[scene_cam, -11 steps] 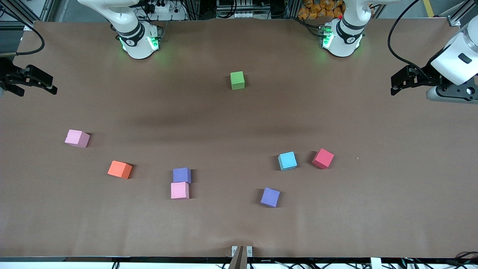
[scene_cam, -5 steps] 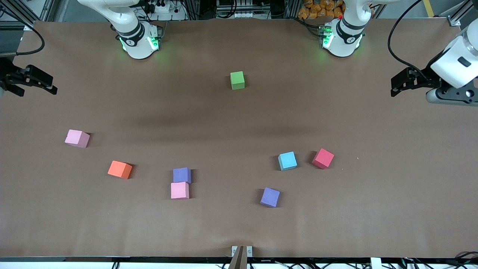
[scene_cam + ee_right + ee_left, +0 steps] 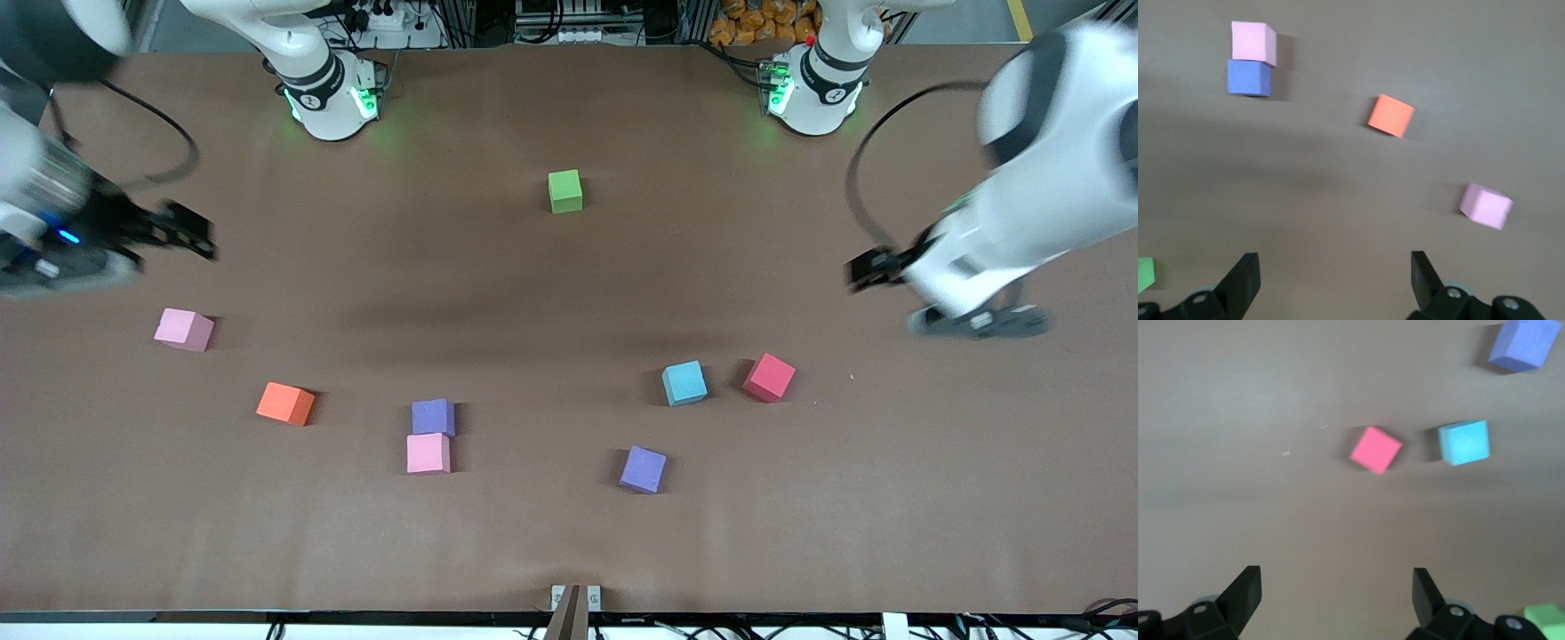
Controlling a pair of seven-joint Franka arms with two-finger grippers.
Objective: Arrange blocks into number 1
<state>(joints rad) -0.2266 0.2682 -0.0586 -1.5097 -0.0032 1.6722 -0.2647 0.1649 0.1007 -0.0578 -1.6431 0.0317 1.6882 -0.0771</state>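
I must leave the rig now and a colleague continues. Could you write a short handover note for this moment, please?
Left gripper: open, empty, in the air over bare table toward the left arm's end, above the red foam cube.
Right gripper: open, empty, over bare table at the right arm's end, above the lone pink foam cube.
Blocks: green foam cube alone nearest the bases; light blue foam cube beside the red one; orange foam cube; one purple foam cube touching a second pink cube; another purple cube apart.
Done: nothing arranged.
Left: gather all eight into a 1.
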